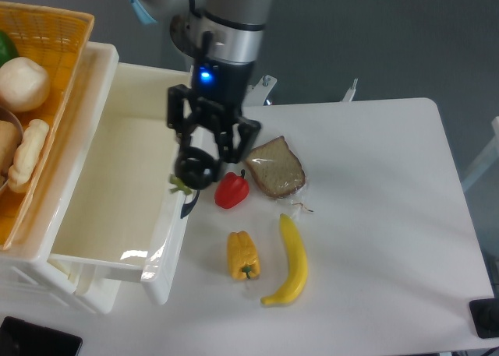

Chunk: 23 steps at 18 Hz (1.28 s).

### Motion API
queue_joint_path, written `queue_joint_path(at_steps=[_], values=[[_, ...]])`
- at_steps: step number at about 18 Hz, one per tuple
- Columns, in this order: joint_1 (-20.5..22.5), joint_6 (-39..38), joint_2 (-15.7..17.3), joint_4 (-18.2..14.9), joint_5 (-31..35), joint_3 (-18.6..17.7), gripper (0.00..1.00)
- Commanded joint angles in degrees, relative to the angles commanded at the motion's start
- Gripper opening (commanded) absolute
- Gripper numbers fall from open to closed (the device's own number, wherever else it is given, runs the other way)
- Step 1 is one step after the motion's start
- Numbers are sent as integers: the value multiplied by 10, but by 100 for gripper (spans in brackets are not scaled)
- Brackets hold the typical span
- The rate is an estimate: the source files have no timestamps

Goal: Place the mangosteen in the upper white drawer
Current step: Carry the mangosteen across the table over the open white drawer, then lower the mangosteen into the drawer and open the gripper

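Mangosteen (192, 171) clamped in claw (196, 169), stem cap pointing left toward upper white drawer (101, 239).

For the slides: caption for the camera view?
Gripper holds mangosteen at the open drawer's front edge.

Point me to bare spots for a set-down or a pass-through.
Free: the floor of the upper white drawer, and the table right of the banana and bread slice. Crowded: the strip by the drawer front, where the hand holds the mangosteen next to the red pepper and yellow pepper.
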Motion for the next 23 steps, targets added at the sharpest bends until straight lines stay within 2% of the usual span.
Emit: queue_joint_path(at_steps=[2,5,10,15,16,19,22,23], values=[[-22,14,10,-7,2,-18,18],[-24,52,23,-17,2,-50,19],[-28,97,22,-59,19,-59,20],[-44,105,9,-63,44,-60,24],[-44,105,7,-63,44,-60,28],[-54,105,5,-62,44,-59,52],[-54,104,5,-60,46,-56,98],[-54,104,5,-60,47,-55,100]])
